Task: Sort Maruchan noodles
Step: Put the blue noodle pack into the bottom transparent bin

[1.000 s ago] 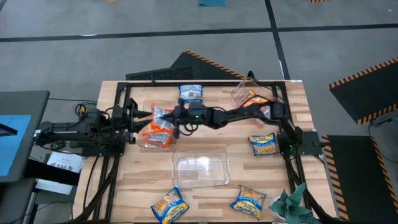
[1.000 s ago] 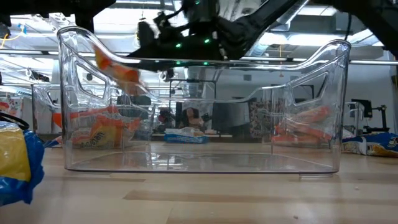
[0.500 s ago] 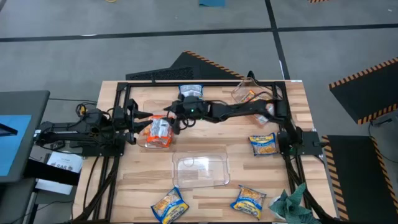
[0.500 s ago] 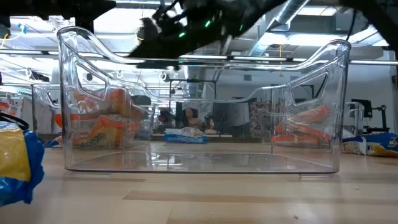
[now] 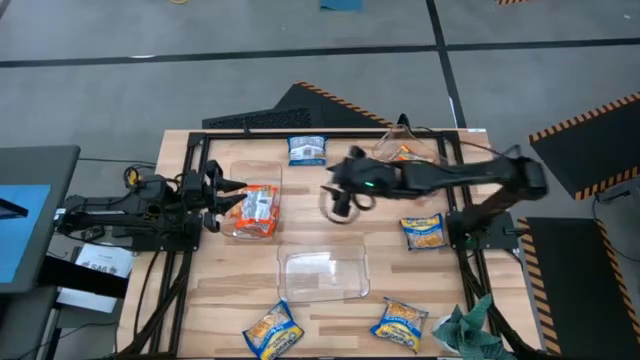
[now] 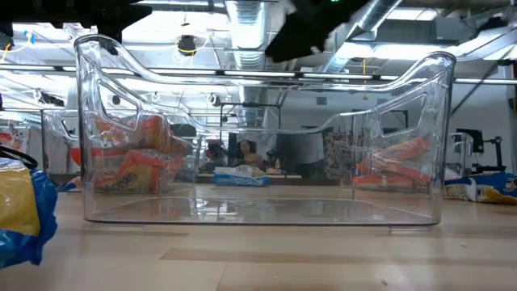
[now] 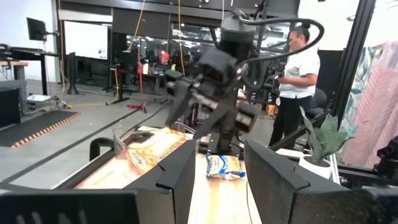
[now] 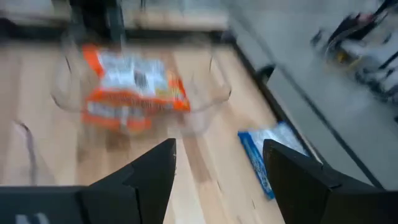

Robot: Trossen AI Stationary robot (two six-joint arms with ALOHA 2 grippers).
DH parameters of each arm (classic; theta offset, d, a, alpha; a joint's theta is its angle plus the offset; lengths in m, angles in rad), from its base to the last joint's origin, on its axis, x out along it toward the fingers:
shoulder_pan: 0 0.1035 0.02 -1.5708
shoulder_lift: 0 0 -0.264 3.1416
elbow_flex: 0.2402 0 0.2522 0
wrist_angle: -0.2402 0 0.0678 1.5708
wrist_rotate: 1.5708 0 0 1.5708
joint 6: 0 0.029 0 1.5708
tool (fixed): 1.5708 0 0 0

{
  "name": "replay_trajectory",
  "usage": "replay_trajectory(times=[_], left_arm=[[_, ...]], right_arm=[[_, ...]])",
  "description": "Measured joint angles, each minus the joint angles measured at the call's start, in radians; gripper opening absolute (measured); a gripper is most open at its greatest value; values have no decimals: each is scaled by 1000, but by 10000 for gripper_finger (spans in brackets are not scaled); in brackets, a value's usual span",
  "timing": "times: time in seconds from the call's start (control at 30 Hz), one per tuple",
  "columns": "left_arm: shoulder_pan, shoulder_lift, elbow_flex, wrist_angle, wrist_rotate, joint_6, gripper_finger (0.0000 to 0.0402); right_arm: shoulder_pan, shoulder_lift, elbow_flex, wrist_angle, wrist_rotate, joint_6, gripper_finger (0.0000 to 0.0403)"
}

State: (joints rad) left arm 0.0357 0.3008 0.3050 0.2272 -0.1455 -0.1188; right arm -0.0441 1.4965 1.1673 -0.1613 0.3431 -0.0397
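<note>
Right claw [image 5: 333, 193] over bench [image 5: 230, 290] middle, fingers spread wide, empty. Left claw [image 5: 222, 192] near left edge beside left tub [image 5: 252, 211], fingers parted, empty. Orange packets [image 5: 256, 207] in left tub. More orange packets in tub [image 5: 405, 152] at far right corner. Blue packet [image 5: 307, 148] at far edge. Blue-yellow packets: right edge [image 5: 424, 231], two at near edge [image 5: 272, 330], [image 5: 400, 322]. Clear tub [image 5: 322, 273] near-centre.

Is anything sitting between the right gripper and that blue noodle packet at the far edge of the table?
Nothing visible does. The right gripper hangs open above bare table, and the blue packet lies in the open beyond it, outside every tub.
</note>
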Motion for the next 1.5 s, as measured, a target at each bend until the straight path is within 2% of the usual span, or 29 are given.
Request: replay_trajectory(times=[0.17,0.3,0.6,0.7,0.83,0.9,0.97,1.13,1.3,1.5], left_arm=[[0,1,0,10,-1,14,126],[0,12,0,26,-1,30,126],[0,124,1,108,-83,37,126],[0,228,2,197,-192,31,126],[23,448,15,276,-331,68,126],[69,570,78,246,-332,80,126],[138,696,197,148,-298,72,126],[336,1015,585,-330,-123,43,126],[458,1315,916,-638,15,53,126],[515,1559,1166,-752,55,54,126]], right_arm=[[56,-180,-314,340,13,46,264],[96,-264,-448,507,13,47,264],[144,-329,-487,549,19,43,264],[142,-340,-487,556,19,42,264],[135,-356,-487,559,19,35,264],[132,-359,-486,564,19,32,264],[132,-362,-486,558,19,32,264],[132,-364,-486,550,19,32,264],[132,-364,-486,538,19,32,264],[132,-363,-486,508,19,32,264]])
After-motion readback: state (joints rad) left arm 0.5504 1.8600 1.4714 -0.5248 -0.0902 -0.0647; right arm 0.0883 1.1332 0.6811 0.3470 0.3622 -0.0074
